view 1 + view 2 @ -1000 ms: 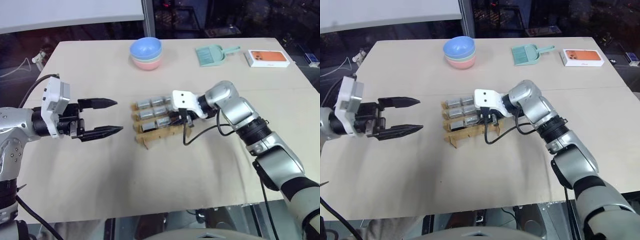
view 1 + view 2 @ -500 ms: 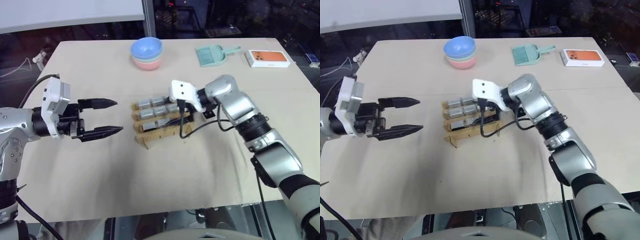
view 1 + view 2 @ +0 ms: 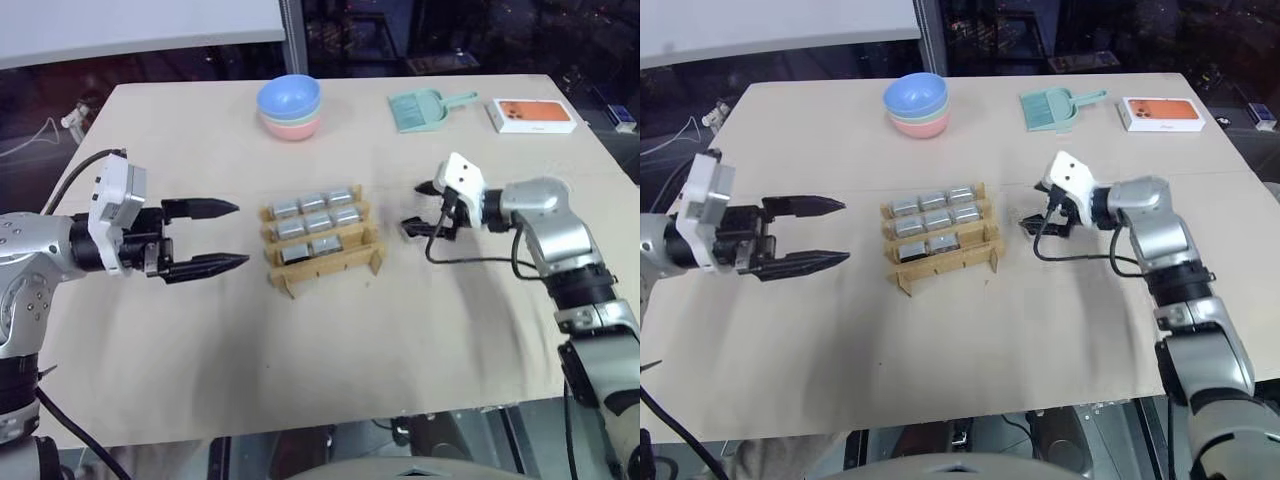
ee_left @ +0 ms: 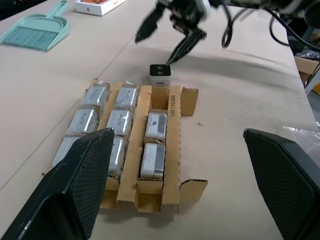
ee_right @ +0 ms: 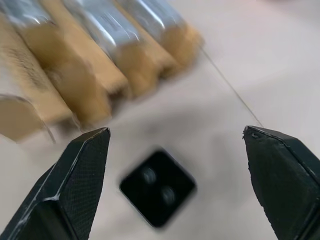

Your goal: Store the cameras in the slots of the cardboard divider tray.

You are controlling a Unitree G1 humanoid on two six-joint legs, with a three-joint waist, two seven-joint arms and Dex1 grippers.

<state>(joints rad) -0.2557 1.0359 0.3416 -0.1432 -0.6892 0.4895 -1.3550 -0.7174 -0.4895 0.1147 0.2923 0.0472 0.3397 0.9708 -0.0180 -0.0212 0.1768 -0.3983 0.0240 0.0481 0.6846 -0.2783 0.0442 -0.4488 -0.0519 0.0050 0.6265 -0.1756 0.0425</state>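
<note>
Loose camera [image 4: 160, 74] partly hidden by open right gripper [image 3: 418, 207]; tray [image 3: 325, 262] near.

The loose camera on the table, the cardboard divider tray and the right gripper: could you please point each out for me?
loose camera [image 4: 160, 74], left wrist view, on its black lens face.
cardboard divider tray [image 3: 330, 264], left eye view, on its near cardboard strip.
right gripper [image 3: 417, 207], left eye view, midway between its open fingertips.

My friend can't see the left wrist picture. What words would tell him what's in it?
A cardboard tray on a tan table holds eight silvery cameras, with one slot at its far end empty. A ninth camera sits on the table just past that slot, under the open right gripper. The open left gripper's fingers frame the view.
</note>
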